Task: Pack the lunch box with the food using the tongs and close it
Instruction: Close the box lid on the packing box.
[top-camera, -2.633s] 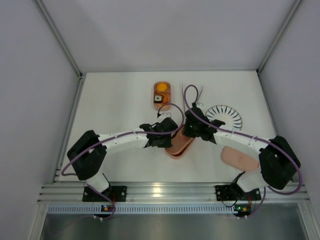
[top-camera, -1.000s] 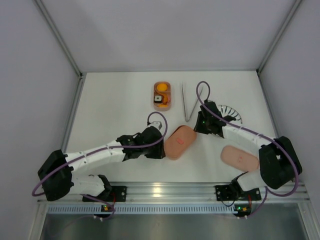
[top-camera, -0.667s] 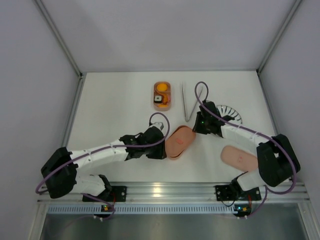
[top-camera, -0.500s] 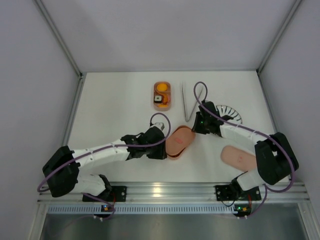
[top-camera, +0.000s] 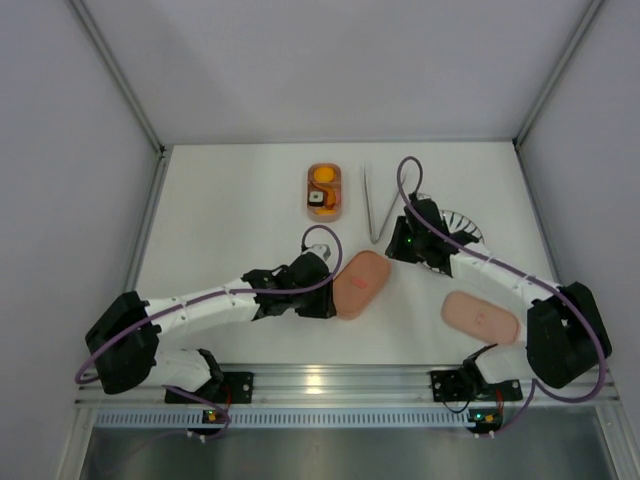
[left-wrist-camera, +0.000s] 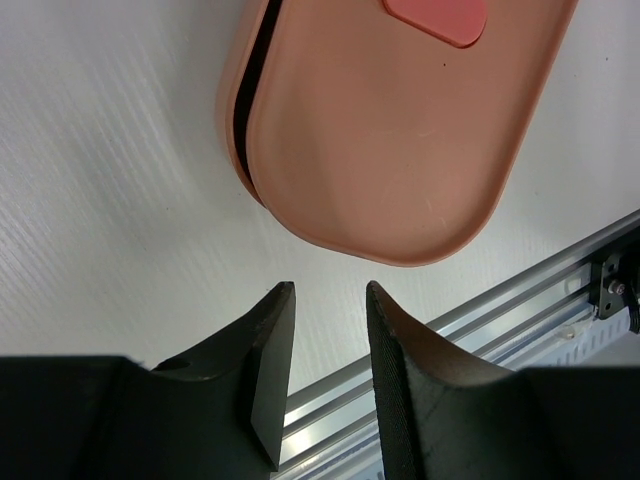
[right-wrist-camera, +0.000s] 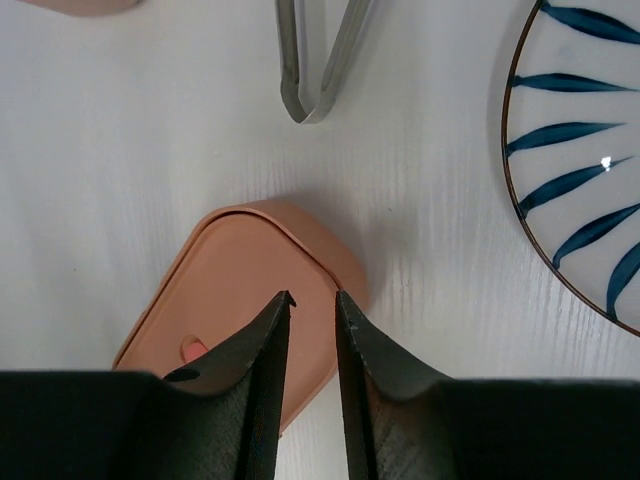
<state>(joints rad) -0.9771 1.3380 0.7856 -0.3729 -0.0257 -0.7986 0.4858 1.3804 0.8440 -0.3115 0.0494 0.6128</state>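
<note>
A salmon-pink lunch box (top-camera: 360, 283) lies mid-table with a lid on it. In the left wrist view a dark slit runs along one side of the box (left-wrist-camera: 390, 130), between lid and tray. My left gripper (top-camera: 325, 300) is just off its near-left end, open and empty (left-wrist-camera: 328, 288). The right gripper (top-camera: 396, 252) hovers over the box's far-right end (right-wrist-camera: 240, 280), narrowly open with nothing between the fingers (right-wrist-camera: 312, 295). A second tray (top-camera: 323, 190) at the back holds an orange piece and a black-white roll. The metal tongs (top-camera: 373, 205) (right-wrist-camera: 320, 60) lie on the table beside it.
A spare pink lid (top-camera: 480, 315) lies near the right arm's base. A round white plate with dark stripes (top-camera: 462, 225) (right-wrist-camera: 580, 150) is partly under the right arm. An aluminium rail (top-camera: 320, 382) borders the near edge, and grey walls enclose the table.
The right gripper has drawn back a little from the box toward the plate. The lid now lies flatter on the box. The left gripper has hardly moved.
</note>
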